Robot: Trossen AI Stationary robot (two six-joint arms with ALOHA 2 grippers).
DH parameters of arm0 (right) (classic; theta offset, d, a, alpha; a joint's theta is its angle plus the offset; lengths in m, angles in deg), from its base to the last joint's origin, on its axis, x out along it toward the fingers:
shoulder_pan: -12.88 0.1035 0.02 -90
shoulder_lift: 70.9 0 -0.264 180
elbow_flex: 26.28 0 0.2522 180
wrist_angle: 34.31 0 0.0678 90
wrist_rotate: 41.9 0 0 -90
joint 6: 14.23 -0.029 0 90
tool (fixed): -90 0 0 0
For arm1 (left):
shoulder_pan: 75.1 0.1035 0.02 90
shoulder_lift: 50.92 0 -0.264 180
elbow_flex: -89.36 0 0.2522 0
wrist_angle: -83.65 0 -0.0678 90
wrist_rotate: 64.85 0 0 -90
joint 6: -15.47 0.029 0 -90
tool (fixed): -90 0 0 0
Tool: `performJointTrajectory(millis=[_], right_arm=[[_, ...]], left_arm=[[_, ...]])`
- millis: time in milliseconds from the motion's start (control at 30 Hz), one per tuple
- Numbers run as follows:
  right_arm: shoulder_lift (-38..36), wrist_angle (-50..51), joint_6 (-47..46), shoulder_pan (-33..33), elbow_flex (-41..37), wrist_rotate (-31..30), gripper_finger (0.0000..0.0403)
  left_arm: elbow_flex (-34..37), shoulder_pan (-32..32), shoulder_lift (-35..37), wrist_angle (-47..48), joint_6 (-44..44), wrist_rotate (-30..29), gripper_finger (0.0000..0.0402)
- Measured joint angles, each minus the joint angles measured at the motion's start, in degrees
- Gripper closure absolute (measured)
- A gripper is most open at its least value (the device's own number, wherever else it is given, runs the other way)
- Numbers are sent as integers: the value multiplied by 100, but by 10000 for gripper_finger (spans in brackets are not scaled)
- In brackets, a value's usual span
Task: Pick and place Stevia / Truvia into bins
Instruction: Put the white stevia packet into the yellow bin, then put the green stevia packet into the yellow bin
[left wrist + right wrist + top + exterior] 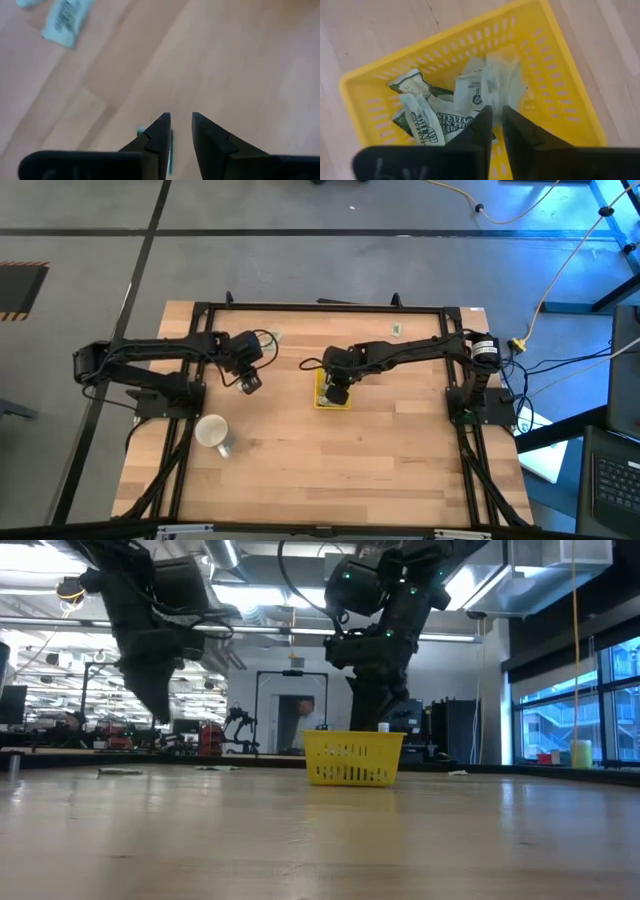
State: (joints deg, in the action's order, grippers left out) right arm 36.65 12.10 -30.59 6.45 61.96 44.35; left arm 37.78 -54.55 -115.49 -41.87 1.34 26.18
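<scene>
R gripper (493, 116) hangs directly over the small bright yellow slotted plastic tray (333, 401), which sits near the middle of the light wooden table (330, 470). In the R wrist view its two dark fingers stand a narrow gap apart, and a blurred white-and-pale-green paper sweetener packet (501, 80) shows just beyond the tips, over the tray's inside; can't tell whether the tips touch it. Under it, crumpled white/green printed packets (427, 120) lie heaped on the tray floor, some reading "Stevia". In the low view the tray (353, 758) stands on the tabletop w/ the R arm coming down right above it and a small pale bit showing at its rim. L gripper (181, 122) is to the tray's left, well apart from it, above bare wood. Its fingers are slightly parted, a narrow slot between them; a thin pale-green edge (170, 152) shows against the inner side of one finger, too little of it visible to say whether it's gripped. Beyond the L fingers a loose pale-green packet (65, 17) lies flat on the wood, clear of the tips. From above, one more small packet (397, 330) lies near the table's far edge, and a white mug (212, 432) stands upright toward the L front.
</scene>
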Motion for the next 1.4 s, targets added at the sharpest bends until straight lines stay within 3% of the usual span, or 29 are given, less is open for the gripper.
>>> performJointTrajectory(millis=[167,367,533,800,1067,1400], right_arm=[[0,0,-4,0,0,0,328],[0,0,-4,0,0,0,325],[0,-2,-7,0,0,0,325],[0,-11,-6,0,0,0,325],[0,-9,-2,0,0,0,325],[0,-9,11,0,0,0,324]], left_arm=[[0,-243,-3,484,84,-48,326],[0,-655,-255,581,202,-614,330],[0,-819,-694,548,-109,-666,324],[0,-735,-1525,325,-1010,-669,327],[-32,-610,-2072,155,-1059,-567,329],[-48,-410,-2174,179,-1093,-338,331]])
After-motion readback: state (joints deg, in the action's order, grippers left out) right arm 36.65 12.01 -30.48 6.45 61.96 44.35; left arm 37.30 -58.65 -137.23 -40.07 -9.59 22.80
